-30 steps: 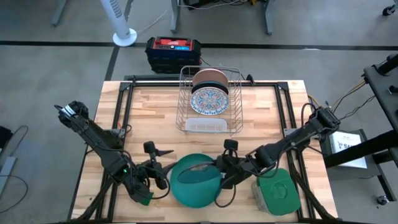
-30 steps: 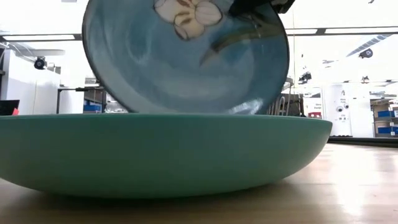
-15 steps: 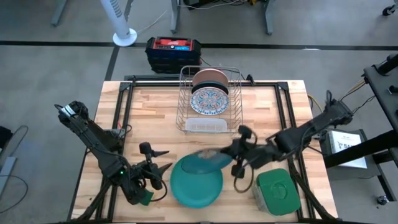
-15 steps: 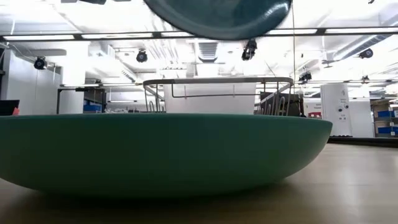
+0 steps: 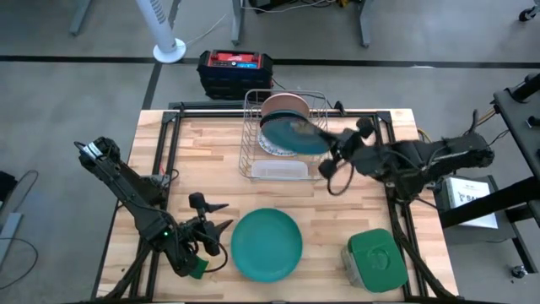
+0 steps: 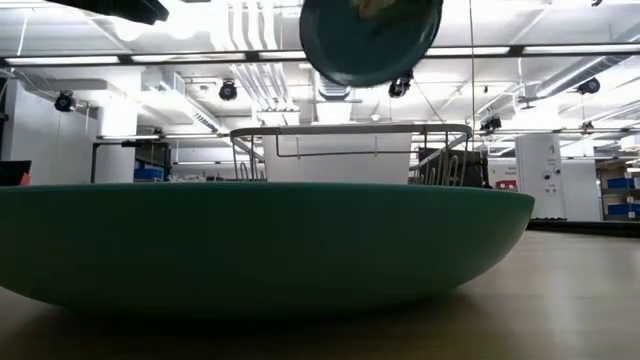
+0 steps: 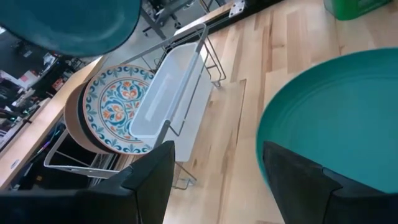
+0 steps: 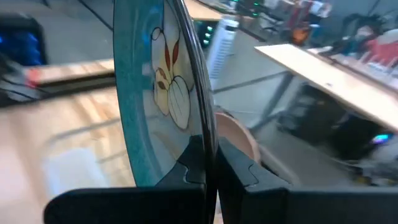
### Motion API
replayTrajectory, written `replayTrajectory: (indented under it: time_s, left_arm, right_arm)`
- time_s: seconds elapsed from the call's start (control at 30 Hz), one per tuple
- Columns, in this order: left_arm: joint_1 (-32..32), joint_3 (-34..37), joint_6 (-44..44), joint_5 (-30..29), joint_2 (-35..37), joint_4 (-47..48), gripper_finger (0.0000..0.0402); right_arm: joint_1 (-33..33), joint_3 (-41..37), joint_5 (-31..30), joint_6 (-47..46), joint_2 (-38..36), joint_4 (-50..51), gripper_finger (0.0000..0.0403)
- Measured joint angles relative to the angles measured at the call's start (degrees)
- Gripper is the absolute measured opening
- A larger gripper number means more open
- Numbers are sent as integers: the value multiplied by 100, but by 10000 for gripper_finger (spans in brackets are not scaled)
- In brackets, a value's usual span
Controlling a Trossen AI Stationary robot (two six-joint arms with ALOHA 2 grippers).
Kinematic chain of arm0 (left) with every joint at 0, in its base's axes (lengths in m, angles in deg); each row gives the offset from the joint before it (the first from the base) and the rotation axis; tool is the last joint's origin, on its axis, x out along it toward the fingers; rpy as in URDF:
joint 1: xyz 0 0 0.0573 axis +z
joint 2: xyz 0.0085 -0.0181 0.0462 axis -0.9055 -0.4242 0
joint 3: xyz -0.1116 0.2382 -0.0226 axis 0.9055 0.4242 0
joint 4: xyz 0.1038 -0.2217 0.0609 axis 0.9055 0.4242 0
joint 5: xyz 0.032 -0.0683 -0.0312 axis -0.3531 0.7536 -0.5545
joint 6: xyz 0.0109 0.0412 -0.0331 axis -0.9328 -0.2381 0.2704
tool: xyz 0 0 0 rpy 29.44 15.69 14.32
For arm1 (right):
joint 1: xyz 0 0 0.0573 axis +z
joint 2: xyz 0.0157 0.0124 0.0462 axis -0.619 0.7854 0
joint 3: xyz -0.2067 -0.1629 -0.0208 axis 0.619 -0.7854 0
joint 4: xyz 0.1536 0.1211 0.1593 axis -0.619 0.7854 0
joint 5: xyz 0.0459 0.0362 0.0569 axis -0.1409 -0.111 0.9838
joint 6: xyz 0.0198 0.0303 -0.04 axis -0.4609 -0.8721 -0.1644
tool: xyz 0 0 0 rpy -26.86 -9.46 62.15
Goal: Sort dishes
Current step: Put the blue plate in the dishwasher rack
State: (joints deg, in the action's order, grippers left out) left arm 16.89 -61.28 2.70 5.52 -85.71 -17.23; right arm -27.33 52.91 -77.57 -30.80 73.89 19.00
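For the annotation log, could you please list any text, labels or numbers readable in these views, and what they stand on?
None can be read.
White sheet beside the table's right edge: dark print, too small.
Red-topped black case behind the table: markings too blurred.
The plates, rack and green-lidded container show no lettering.

Seen from table height, bright teal-green plate (image 6: 260,245) fills most of the width, cut off at left edge and hiding the desk behind it plus lower part of the wire rack (image 6: 350,150); dark teal plate (image 6: 370,38) cropped by the top edge, with nothing of its carrier showing. From above, dark teal plate (image 5: 293,135) covers most of the ornamented white plate (image 5: 272,148) in the rack, leaving just a sliver, and salmon-pink plate (image 5: 283,105) peeks out only along its far rim. In the right wrist view, right gripper (image 8: 208,163) sharp, as is the plate's flower pattern, but the room behind blurred.
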Motion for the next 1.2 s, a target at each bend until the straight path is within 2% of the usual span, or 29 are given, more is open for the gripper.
replayTrajectory:
  time_s: [0.2,0.37,0.67,1.2]
  left_arm:
    - [7,15,50,-248,0,364,231]
    - [15,17,238,-418,1,683,231]
    - [22,17,307,-519,11,674,231]
    - [22,17,367,-551,-247,-122,231]
  right_arm:
    - [-1085,-3,1254,592,126,-159,0]
    - [-1698,-4,1850,1028,227,-402,0]
    - [-1744,-9,2018,1297,278,-388,0]
    - [-1744,-9,2112,1247,274,42,0]
